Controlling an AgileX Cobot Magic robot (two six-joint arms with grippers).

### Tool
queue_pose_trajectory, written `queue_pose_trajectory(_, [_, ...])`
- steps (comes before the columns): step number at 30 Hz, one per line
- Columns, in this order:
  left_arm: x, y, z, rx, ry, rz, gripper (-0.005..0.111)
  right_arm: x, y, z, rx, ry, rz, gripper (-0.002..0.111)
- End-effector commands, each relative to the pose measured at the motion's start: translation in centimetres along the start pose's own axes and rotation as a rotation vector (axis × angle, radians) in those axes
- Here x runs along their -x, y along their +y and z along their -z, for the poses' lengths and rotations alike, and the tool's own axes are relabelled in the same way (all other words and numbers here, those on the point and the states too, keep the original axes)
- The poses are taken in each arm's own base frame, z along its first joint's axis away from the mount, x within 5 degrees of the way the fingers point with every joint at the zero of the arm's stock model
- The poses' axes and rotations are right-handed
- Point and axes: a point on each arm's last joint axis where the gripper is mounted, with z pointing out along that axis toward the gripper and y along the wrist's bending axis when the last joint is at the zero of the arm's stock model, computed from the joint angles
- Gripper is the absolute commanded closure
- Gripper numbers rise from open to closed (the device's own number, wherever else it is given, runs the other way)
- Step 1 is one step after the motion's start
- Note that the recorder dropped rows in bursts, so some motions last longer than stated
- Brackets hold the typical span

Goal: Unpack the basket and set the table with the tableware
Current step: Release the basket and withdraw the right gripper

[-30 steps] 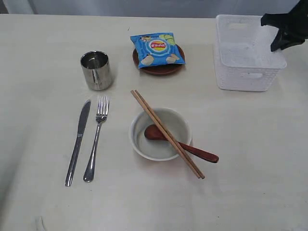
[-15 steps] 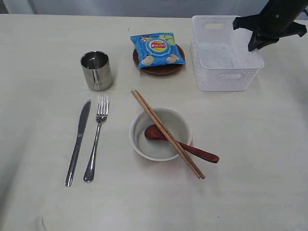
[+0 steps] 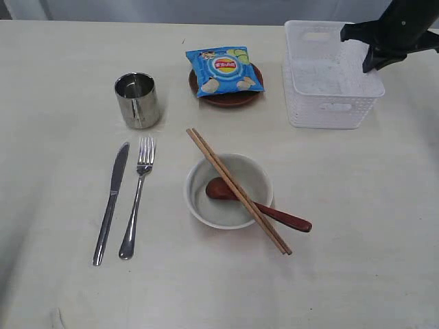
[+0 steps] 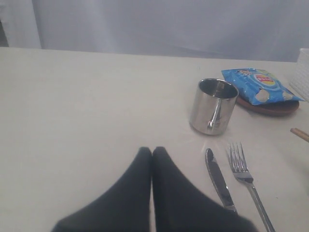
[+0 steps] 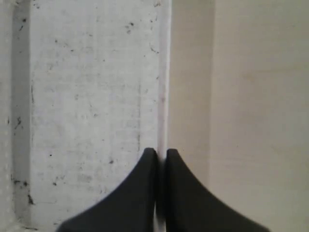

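now: handling the basket

the basket point(image 3: 329, 110) is on the table point(image 3: 357, 226), upper right in the exterior view, apparently empty. the right gripper point(image 5: 161, 153) is pinched on its thin side rim. expect light, flexible, slippery plastic; hold the rim wall firmly and move slowly. the left gripper point(image 4: 151, 152) is closed on nothing above the table.

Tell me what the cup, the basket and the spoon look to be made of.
The cup: polished steel by its look, mirror-bright with reflections. The basket: white plastic, matte, moulded with rows of small holes. The spoon: dark red-brown and glossy, likely lacquered wood or plastic; the pictures leave that open.
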Motion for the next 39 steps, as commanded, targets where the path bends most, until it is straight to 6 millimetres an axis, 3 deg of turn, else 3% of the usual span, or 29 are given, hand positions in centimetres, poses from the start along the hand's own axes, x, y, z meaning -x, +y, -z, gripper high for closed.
queue_pose_trajectory(1, [-0.1,0.0,0.0,-0.004,-0.002,-0.005,0.107,0.0,-0.4,0.8,-0.009,-0.014,0.000,0.108])
queue_pose_trajectory(4, [-0.1,0.0,0.0,-0.004,-0.002,-0.005,0.107,0.2,-0.3,1.9,-0.010,-0.041,0.030,0.100])
queue_pose_trajectory(9, [-0.1,0.0,0.0,-0.004,-0.002,-0.005,0.107,0.6,0.0,4.5,0.001,-0.076,0.035,0.056])
queue_pose_trajectory(12, [-0.1,0.0,0.0,-0.004,-0.002,-0.005,0.107,0.7,0.3,6.5,0.008,-0.124,0.034,0.046])
queue_pose_trajectory(15, [-0.1,0.0,0.0,-0.004,-0.002,-0.005,0.107,0.6,0.9,9.5,0.053,-0.188,0.012,0.060])
queue_pose_trajectory(19, [-0.1,0.0,0.0,-0.004,-0.002,-0.005,0.107,-0.6,3.4,14.9,0.181,-0.274,0.158,0.108])
queue_pose_trajectory(22, [-0.1,0.0,0.0,-0.004,-0.002,-0.005,0.107,-2.3,5.3,19.8,0.216,-0.506,0.211,0.108])
queue_pose_trajectory(25, [-0.1,0.0,0.0,-0.004,-0.002,-0.005,0.107,-5.1,5.1,22.9,0.173,-0.754,0.158,0.108])
queue_pose_trajectory(28, [-0.1,0.0,0.0,-0.004,-0.002,-0.005,0.107,-8.2,4.3,23.6,0.130,-0.903,0.104,0.108])
queue_pose_trajectory(31, [-0.1,0.0,0.0,-0.004,-0.002,-0.005,0.107,-11.5,4.7,22.7,0.141,-0.946,0.083,0.108])
queue_pose_trajectory(35, [-0.1,0.0,0.0,-0.004,-0.002,-0.005,0.107,-16.0,7.0,21.5,0.220,-0.955,0.134,0.108])
queue_pose_trajectory(39, [-0.1,0.0,0.0,-0.004,-0.002,-0.005,0.107,-20.4,9.7,22.5,0.342,-0.995,0.271,0.108])
